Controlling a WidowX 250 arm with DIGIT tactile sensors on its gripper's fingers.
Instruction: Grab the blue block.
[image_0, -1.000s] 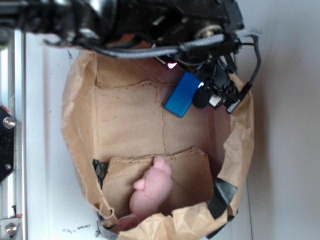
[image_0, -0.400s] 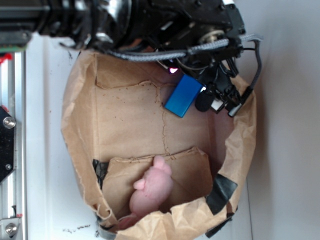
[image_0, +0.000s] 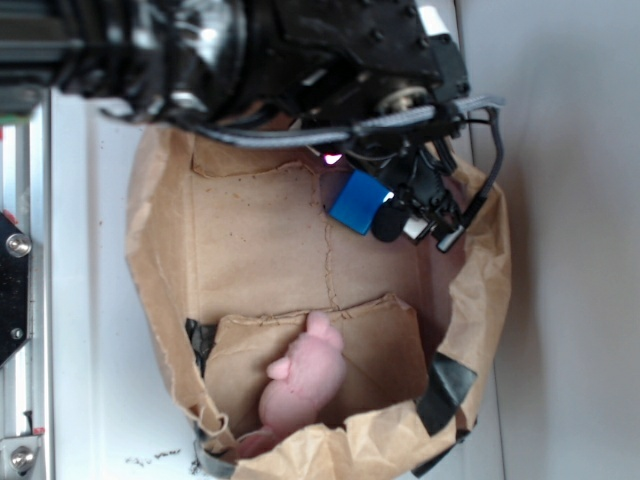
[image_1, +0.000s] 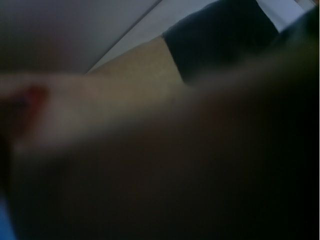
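1. My gripper (image_0: 400, 215) hangs inside the brown paper bag (image_0: 160, 300), toward its 1 o'clock corner, with my black arm (image_0: 250, 50) reaching in from 10 o'clock.
2. The blue block (image_0: 356, 201) sits right at my fingertips, on their 9 o'clock side, touching or nearly touching them; only part of it shows, the rest hidden under my wrist hardware.
3. I cannot tell whether my fingers are clamped on the block or merely beside it, since the exterior view hides the contact.
4. My wrist view is a dark blur: tan bag paper, a black patch at 1 o'clock, nothing sharp enough to settle the grip.
5. The pink plush toy (image_0: 305, 380) lies on a folded paper flap (image_0: 385, 345) toward 6 o'clock, well apart from me.
6. Black tape (image_0: 445, 390) patches the bag's rim at 5 o'clock.
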